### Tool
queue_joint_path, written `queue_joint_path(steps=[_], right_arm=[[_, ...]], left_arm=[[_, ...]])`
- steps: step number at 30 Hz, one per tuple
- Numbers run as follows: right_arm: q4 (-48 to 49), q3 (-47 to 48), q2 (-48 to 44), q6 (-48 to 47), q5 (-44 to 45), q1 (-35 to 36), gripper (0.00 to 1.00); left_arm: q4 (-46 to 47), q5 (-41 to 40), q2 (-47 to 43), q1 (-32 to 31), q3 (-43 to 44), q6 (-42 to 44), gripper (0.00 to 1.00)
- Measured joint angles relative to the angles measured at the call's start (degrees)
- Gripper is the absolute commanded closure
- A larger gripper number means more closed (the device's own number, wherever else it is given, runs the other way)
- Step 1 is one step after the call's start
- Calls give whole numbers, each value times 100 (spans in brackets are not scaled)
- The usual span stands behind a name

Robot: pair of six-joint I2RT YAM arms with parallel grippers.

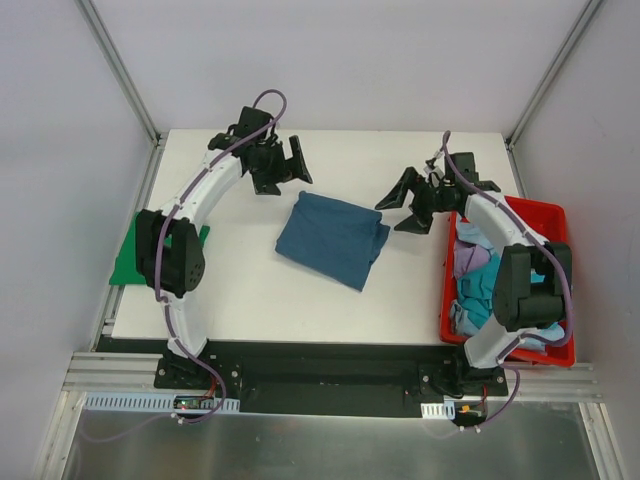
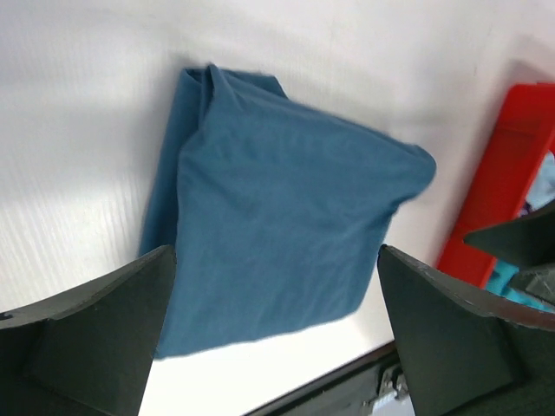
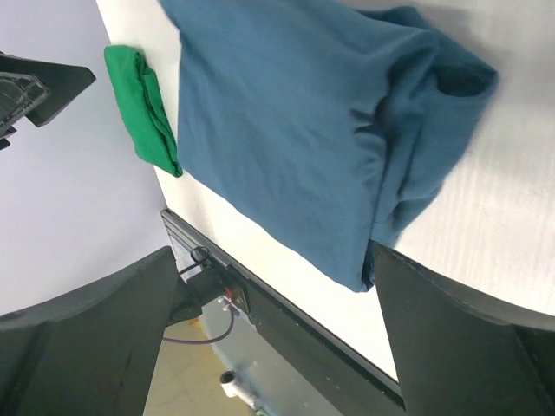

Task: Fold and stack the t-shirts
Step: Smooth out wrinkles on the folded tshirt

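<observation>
The blue tee (image 1: pixel 333 238) lies folded mid-table. The left gripper (image 1: pixel 283 175) at its 11 o'clock and the right gripper (image 1: pixel 403 210) at 2 o'clock are wide open and hold nothing. Grabbing only one layer could pull the fold apart.

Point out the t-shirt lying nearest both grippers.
The dark blue t-shirt lying folded between the open left gripper and right gripper. The green t-shirt sits at the left edge of the table; the other t-shirts are heaped in the red bin.
</observation>
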Motion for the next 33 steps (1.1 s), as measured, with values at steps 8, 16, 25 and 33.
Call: queue_joint_path(steps=[8, 16, 25, 33], right_arm=[[420, 225, 92, 129, 262, 986, 4], [1082, 935, 1340, 468, 1113, 1421, 4], [922, 940, 1912, 468, 1888, 1215, 4], [428, 1429, 1829, -197, 2050, 1182, 4]], left_arm=[[114, 328, -693, -568, -1003, 44, 1], [538, 546, -933, -820, -2778, 39, 1], [1244, 570, -817, -798, -3484, 17, 1], [1410, 597, -1106, -1340, -3871, -74, 1]])
